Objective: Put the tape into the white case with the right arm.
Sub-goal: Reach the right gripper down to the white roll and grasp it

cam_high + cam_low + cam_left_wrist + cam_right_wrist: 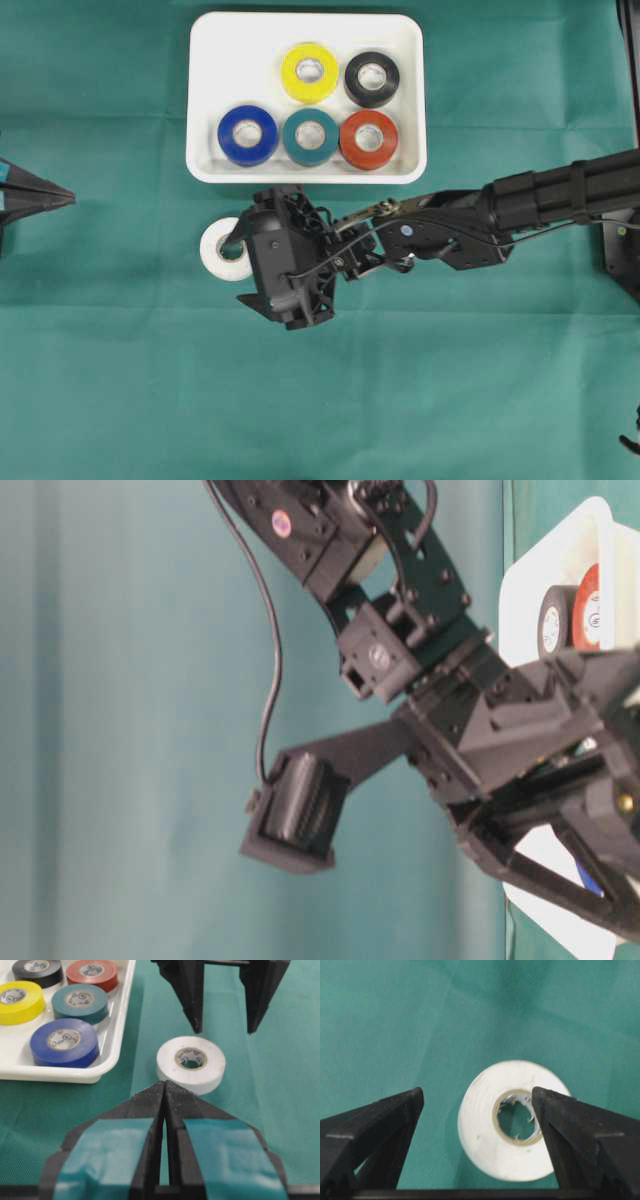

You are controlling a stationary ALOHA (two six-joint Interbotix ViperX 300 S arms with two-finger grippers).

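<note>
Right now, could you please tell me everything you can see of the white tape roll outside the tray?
The white tape roll is a glossy ring with a tan cardboard core, frayed at its inner edge. It lies flat on the green cloth, beside the white case but apart from it. The right gripper hangs over it, jaws wide open, one fingertip above the core in the right wrist view; nothing visibly grips it.
</note>
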